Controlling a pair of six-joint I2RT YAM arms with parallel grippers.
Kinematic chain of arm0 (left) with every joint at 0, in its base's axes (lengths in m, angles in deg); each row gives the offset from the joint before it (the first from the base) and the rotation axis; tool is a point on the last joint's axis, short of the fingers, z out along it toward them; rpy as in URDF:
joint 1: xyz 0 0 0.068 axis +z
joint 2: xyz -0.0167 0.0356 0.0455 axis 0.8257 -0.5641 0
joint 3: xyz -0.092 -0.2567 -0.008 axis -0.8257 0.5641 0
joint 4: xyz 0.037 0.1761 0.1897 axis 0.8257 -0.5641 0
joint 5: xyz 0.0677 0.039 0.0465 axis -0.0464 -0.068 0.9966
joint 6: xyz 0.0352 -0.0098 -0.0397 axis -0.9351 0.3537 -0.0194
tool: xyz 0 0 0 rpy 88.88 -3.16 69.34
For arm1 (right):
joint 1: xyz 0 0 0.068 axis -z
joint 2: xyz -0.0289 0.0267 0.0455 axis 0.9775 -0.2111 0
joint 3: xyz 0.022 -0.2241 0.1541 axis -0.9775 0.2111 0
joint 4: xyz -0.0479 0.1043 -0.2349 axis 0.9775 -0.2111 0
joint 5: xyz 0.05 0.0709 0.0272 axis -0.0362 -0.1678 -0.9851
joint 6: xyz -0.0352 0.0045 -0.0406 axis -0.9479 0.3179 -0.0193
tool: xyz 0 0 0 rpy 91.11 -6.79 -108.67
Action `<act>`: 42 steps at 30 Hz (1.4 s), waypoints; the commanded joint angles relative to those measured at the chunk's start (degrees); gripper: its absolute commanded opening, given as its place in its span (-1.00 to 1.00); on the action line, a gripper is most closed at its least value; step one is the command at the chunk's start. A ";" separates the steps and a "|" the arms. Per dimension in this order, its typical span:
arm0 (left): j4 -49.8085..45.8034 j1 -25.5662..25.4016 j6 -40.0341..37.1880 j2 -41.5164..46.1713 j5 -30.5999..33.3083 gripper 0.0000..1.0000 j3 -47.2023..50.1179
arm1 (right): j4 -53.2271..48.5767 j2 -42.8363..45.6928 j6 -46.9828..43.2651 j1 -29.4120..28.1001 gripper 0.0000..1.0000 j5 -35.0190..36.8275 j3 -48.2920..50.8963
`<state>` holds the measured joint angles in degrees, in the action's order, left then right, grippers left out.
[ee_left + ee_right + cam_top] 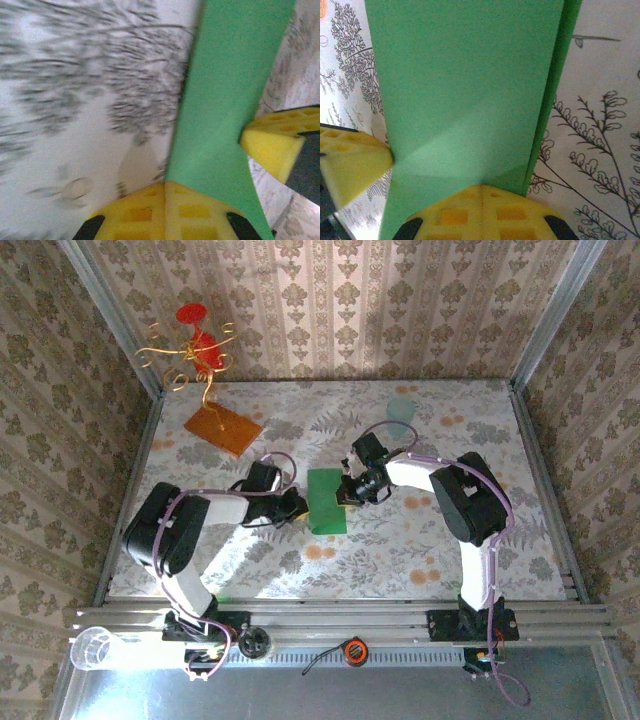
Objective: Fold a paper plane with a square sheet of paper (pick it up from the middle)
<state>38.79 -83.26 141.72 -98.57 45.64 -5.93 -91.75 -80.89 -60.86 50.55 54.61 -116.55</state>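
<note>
Green paper (325,502) lies mid-desk (400,550), between the two arms. From above it reads as an upright oblong, folded at least once, with no pointed nose or dart shape yet. Left pincer (300,506) meets its left edge and right pincer (349,492) its right edge, the two facing each other across the sheet. Left wrist view: yellow pads clenched tip to tip, the paper (225,100) running up and away from the seam as a long tapering strip, with the opposite yellow pad touching its far edge. Right wrist view: pads likewise clenched and set against the paper (465,85). A second layer peeks out along the right margin, and a faint diagonal crease or shadow crosses the lower face. Cannot tell whether either pincer has paper nipped between its pads or only presses on it with shut tips. Judgement: early to middle of the folding, most likely pressing or holding a lengthwise fold, with the nose folds not yet made. The next move calls for one pincer to pin the sheet flat while the other works along the fold or lifts a corner. The layers must stay aligned, since thin paper slides easily on this patterned cloth. Orange board (222,428) and wire ornament (195,345) stand well apart at the far left.
</note>
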 commanded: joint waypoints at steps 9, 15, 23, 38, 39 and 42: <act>-0.40 -6.86 4.51 0.56 1.27 -1.00 -4.64 | -12.26 -10.13 0.72 0.19 -0.97 17.89 7.09; 1.77 -7.00 5.98 -2.04 1.52 -1.00 -2.04 | -12.63 -10.23 0.45 0.17 -0.97 18.04 6.59; -2.71 -1.53 4.03 0.62 1.89 -1.00 4.40 | -13.16 -10.41 0.18 0.19 -0.98 18.40 6.12; 2.90 -8.59 6.87 2.56 1.79 -1.00 -1.00 | -13.15 -10.97 0.39 0.20 -0.98 18.67 5.92; 3.75 -9.12 7.40 1.61 1.63 -1.00 -0.98 | -13.13 -10.94 0.45 0.20 -0.98 18.71 5.95; 5.51 -9.67 8.79 -0.40 1.09 -1.00 -0.01 | -13.03 -11.11 0.57 0.19 -0.98 18.64 5.95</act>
<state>42.12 -92.89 147.97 -97.28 47.58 -6.26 -91.95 -81.04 -60.62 50.55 54.61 -116.73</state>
